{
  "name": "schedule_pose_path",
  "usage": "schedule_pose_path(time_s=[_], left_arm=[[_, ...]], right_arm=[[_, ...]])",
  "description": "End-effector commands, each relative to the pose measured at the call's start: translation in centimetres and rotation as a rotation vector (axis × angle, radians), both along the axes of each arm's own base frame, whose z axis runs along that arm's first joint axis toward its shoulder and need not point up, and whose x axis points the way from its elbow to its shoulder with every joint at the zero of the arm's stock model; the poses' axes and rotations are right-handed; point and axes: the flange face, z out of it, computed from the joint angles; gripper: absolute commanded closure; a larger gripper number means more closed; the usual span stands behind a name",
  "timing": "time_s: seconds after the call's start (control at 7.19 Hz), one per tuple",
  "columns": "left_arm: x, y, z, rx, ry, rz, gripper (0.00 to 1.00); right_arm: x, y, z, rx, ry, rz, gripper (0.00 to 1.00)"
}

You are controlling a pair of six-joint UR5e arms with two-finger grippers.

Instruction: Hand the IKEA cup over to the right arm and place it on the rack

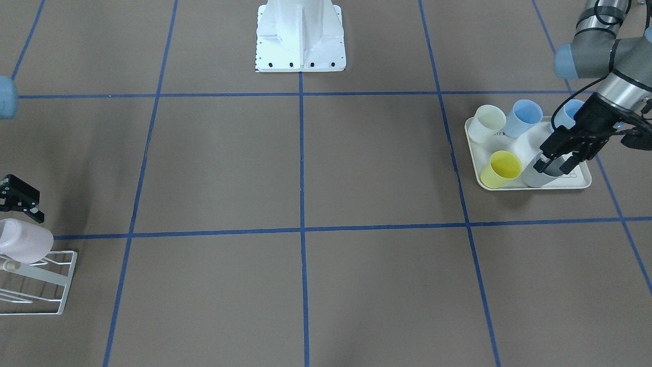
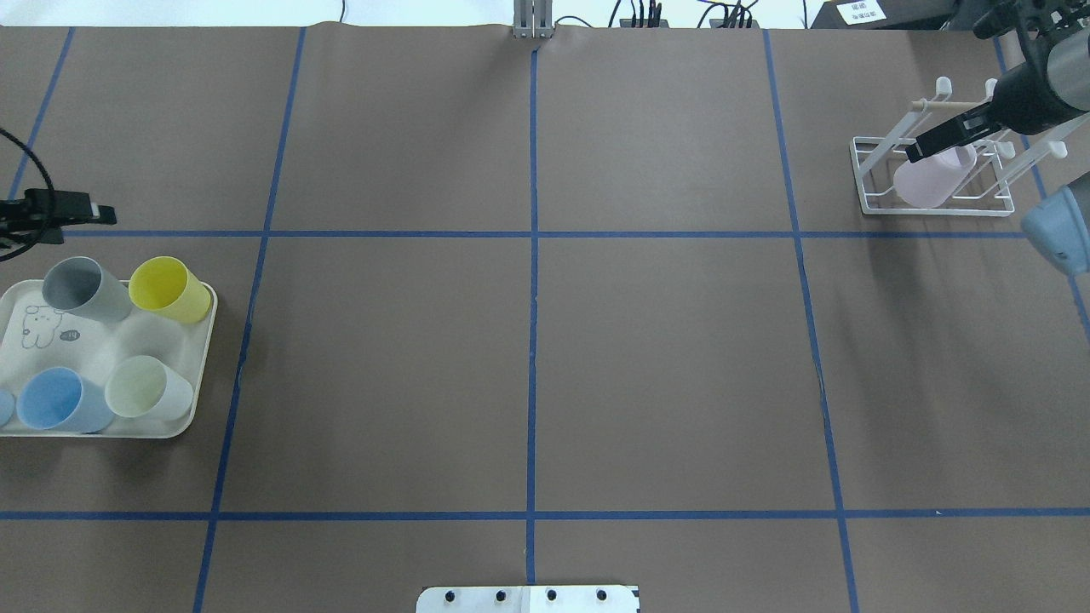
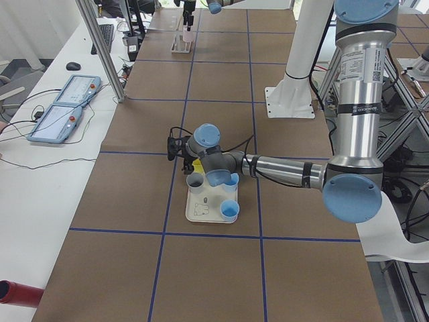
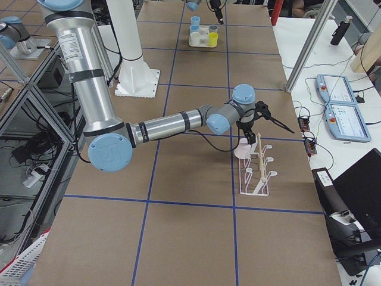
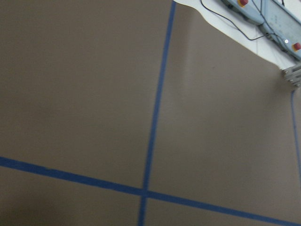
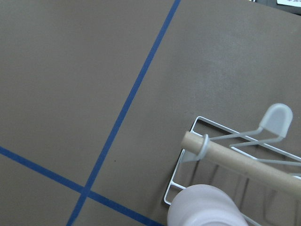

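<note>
Front-facing view: on the brown desk (image 1: 356, 163), a cream tray with a printed animal (image 1: 473, 153) holds five plastic cups, mouths up: a yellow cup (image 1: 501, 169), a grey cup (image 1: 539, 177), a cream cup (image 1: 486, 124), a blue cup (image 1: 524, 117) and a second blue cup (image 1: 565, 113). The left gripper (image 1: 555, 165) hangs over the grey cup, jaws spread, gripping nothing.

Overhead view: a pale pink plastic cup (image 2: 932, 176) lies tilted on the white wire rack (image 2: 864, 191) at the robot's far right. The right gripper (image 2: 941, 138) is just above it; its jaws are parted.

Right wrist view: the cup's closed end shows beside the pale wooden peg (image 6: 235, 160).
</note>
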Motion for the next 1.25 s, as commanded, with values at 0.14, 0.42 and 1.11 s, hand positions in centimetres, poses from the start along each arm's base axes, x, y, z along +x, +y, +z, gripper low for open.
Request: schedule_pose_path(time_s=[0.14,0.42,1.11], left_arm=[[-7.7,9.2,7.7,0.062,-0.193,0.111,0.0],[-10.3,15.1,10.9,-0.013,-0.288,0.176,0.0],[-8.4,13.4,12.7,-0.088,-0.323,0.238,0.15]], right_arm=[[0.3,2.0,-0.8,-0.036,-0.038,0.027,0.02],[-0.6,2.2,-0.7,-0.039,-0.035,0.014,0.02],[-2.0,2.5,-0.9,-0.057,-0.042,0.009,0.02]])
